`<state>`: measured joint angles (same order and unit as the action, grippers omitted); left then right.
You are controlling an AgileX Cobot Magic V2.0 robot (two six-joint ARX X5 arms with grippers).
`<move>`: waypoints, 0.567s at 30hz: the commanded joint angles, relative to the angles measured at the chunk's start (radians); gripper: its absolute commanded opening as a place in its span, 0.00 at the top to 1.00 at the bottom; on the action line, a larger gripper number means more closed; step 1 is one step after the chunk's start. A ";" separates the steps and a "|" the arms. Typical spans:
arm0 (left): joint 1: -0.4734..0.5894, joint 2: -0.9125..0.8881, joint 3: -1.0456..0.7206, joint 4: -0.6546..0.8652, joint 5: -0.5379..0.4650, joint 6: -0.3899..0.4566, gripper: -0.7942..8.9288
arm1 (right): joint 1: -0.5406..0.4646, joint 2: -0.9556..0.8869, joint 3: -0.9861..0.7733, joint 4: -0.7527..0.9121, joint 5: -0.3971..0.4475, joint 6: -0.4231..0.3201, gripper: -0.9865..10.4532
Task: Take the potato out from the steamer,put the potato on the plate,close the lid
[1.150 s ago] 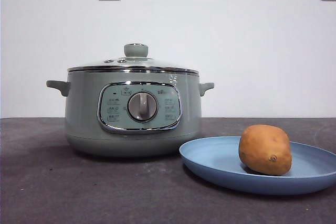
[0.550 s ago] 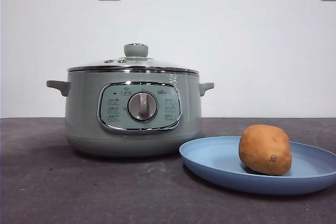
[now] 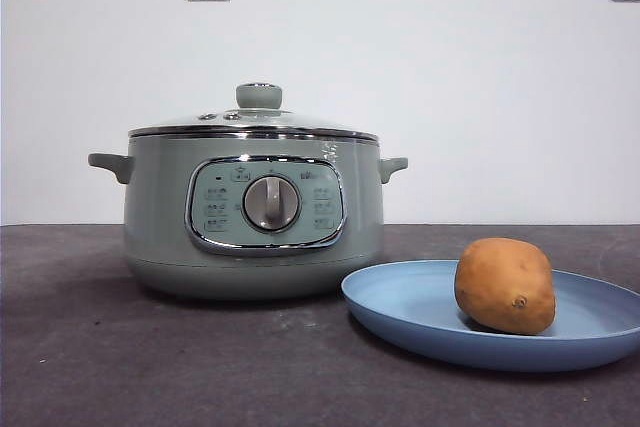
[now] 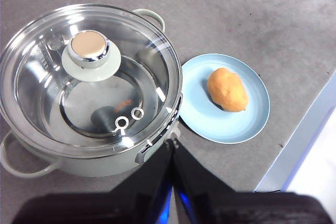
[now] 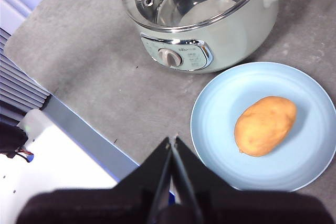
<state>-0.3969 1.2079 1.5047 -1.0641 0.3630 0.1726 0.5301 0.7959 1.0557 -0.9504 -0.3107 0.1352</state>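
on the grey desk point(image 3: 100, 347): sage-green steamer point(image 3: 255, 212) with glass lid point(image 3: 255, 119) seated on its rim, blue plate point(image 3: 420, 312) just beside it. potato point(image 3: 505, 285) lying on the plate. left tool point(image 4: 172, 145) and right tool point(image 5: 172, 142) both clenched on nothing, high over the desk.

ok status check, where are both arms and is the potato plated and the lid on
Left gripper and right gripper both shut, empty, held high. Potato on the plate. Lid closed on the steamer. Nothing in the way.
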 commanded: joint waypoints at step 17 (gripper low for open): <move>0.352 -0.281 -0.091 0.576 -0.049 0.067 0.92 | 0.001 -0.002 0.000 -0.001 0.002 0.005 0.91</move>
<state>-0.0612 0.9440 1.4498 -0.5106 0.3138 0.2249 0.5301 0.7952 1.0557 -0.9516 -0.3111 0.1352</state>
